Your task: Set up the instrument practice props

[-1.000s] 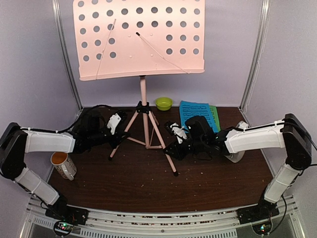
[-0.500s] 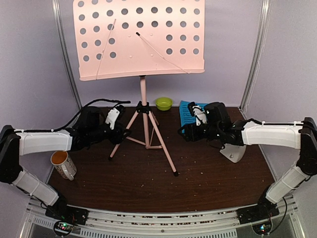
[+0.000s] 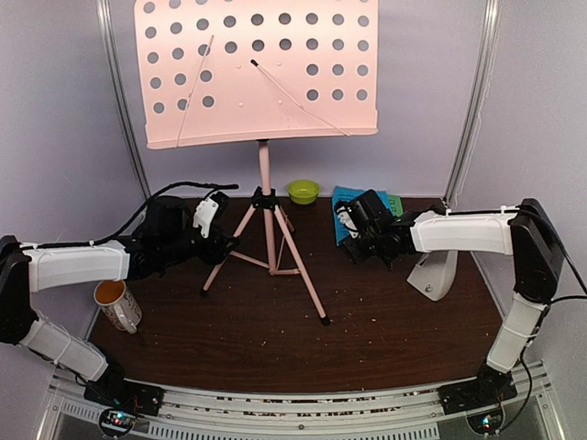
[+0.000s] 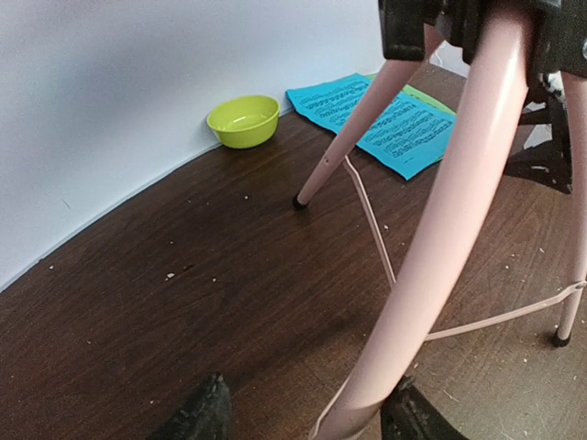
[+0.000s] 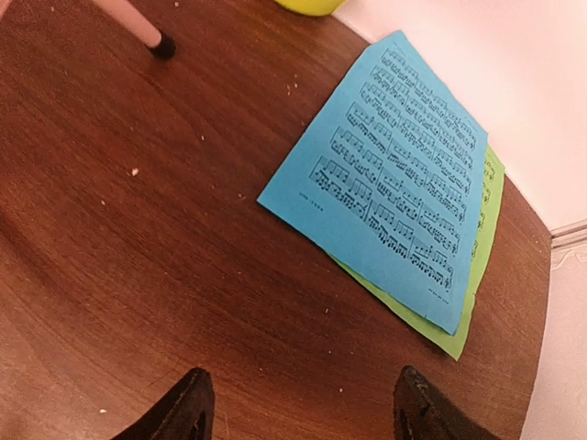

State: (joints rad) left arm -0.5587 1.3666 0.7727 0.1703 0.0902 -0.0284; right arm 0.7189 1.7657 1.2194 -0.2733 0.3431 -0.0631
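Note:
The pink music stand (image 3: pixel 261 73) stands on its tripod mid-table. My left gripper (image 3: pixel 223 246) is at its left leg (image 4: pixel 459 211). In the left wrist view that leg runs between the open fingers (image 4: pixel 309 390) and lies against the right one, with a gap on the left. The blue sheet (image 5: pixel 394 174) lies flat on the green sheet (image 5: pixel 481 238) at the back right. My right gripper (image 5: pixel 303 412) hangs open over bare wood just short of the blue sheet's near corner, and holds nothing. The white metronome (image 3: pixel 437 275) stands under that arm.
A lime-green bowl (image 3: pixel 304 191) sits against the back wall behind the stand. A white mug (image 3: pixel 115 304) stands at the front left under my left arm. The stand's other legs (image 3: pixel 303 280) spread toward the table's middle. Walls close in on both sides.
Both grippers have opened. The right gripper left the stand's right leg and swung back toward the sheets. The left gripper loosened from the left leg and stayed beside it.

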